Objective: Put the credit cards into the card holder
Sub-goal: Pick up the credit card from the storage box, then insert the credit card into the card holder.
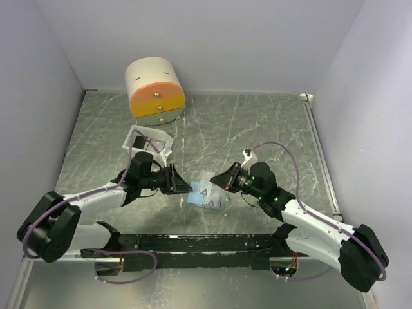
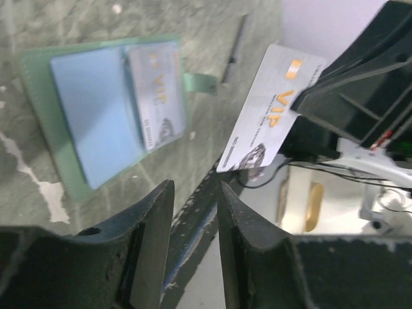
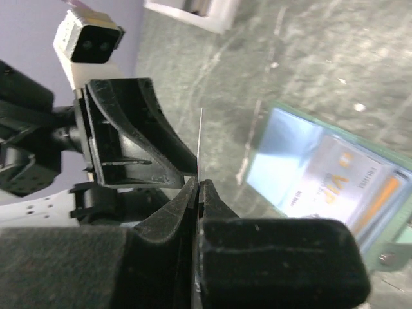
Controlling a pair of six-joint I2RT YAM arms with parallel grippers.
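The card holder [image 1: 205,193] lies open on the table, grey-green outside and pale blue inside. A silver card with orange VIP lettering [image 2: 154,93] sits in its right half; the holder [image 2: 84,122] fills the upper left of the left wrist view. My right gripper [image 1: 219,181] is shut on a second silver VIP card [image 2: 270,109] and holds it upright above the table, over the holder. This card shows edge-on in the right wrist view [image 3: 200,145]. My left gripper [image 2: 196,193] is open and empty, facing the held card at the holder's left edge.
A cream cylinder with orange and yellow drawers [image 1: 154,91] stands at the back left. A white open-topped box [image 1: 149,140] sits behind my left arm. A black rail [image 1: 206,243] runs along the near edge. White walls enclose the table on three sides.
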